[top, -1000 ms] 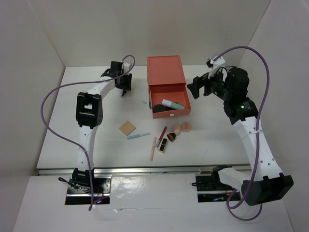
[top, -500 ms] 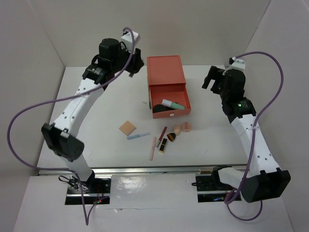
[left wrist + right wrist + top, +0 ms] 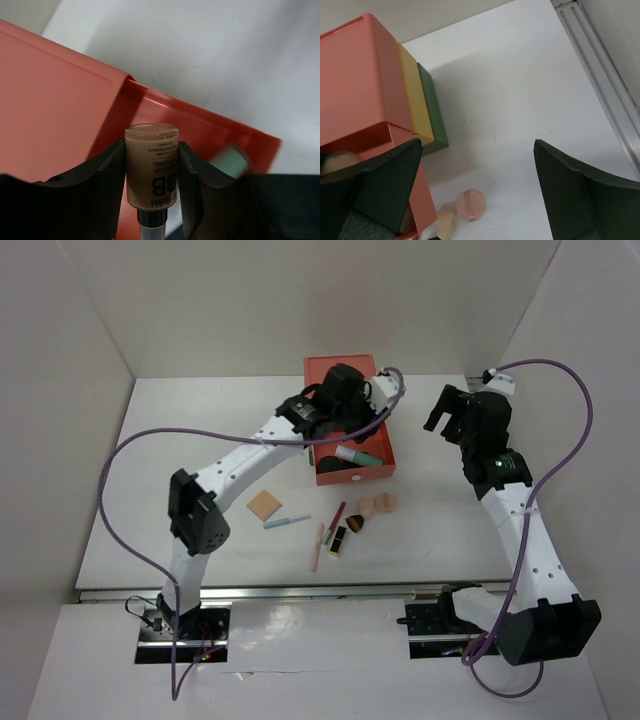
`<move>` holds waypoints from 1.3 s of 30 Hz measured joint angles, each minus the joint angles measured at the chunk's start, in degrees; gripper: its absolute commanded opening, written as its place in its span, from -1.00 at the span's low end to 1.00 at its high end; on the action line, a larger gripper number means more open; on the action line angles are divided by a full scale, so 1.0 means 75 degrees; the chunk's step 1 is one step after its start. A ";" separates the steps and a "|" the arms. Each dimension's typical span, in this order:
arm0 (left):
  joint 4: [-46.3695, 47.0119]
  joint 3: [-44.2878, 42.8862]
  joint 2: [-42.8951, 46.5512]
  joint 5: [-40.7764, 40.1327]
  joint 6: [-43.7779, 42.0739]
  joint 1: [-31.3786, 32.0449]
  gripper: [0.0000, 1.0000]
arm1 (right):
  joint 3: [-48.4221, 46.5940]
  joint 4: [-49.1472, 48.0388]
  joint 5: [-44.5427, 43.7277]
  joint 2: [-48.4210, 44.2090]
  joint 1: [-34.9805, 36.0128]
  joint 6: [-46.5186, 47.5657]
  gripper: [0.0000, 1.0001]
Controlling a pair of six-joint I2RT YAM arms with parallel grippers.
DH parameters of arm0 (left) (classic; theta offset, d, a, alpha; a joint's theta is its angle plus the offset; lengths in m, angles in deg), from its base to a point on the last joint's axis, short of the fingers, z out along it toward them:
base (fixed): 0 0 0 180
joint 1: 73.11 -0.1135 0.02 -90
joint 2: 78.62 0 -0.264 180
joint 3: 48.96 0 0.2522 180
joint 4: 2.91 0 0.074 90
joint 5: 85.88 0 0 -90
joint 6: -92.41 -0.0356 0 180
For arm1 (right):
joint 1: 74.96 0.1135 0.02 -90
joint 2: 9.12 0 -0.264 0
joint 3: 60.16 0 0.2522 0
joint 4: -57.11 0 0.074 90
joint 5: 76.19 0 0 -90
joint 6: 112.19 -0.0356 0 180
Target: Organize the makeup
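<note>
My left gripper (image 3: 352, 392) hovers over the coral drawer box (image 3: 343, 383) and is shut on a tan BB cream tube (image 3: 151, 170) with a black cap. In the left wrist view the jaws (image 3: 151, 150) press both sides of the tube. The open drawer (image 3: 388, 462) holds a mint tube (image 3: 358, 455) and a black item (image 3: 329, 465). On the table lie a tan compact (image 3: 265, 505), a blue pencil (image 3: 286, 521), a pink pencil (image 3: 317, 547), lipsticks (image 3: 340, 538), a brush (image 3: 355, 524) and two peach sponges (image 3: 377, 505). My right gripper (image 3: 446, 408) is open and empty, right of the box.
The box shows coral (image 3: 360, 75), yellow (image 3: 412, 95) and green (image 3: 432, 110) layers in the right wrist view, with the sponges (image 3: 471, 204) below. White walls enclose the table on three sides. A metal rail (image 3: 300, 590) runs along the near edge.
My left arm has swung from the far left across to above the drawer box, carrying the tube. My right gripper pulled back slightly to the right.
</note>
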 measured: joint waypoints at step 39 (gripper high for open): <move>-0.0778 -0.0382 0.1585 -0.1443 0.2433 -0.1769 1.00 | -0.0425 0.1378 0.2990 -0.1279 0.0597 0.1154 1.00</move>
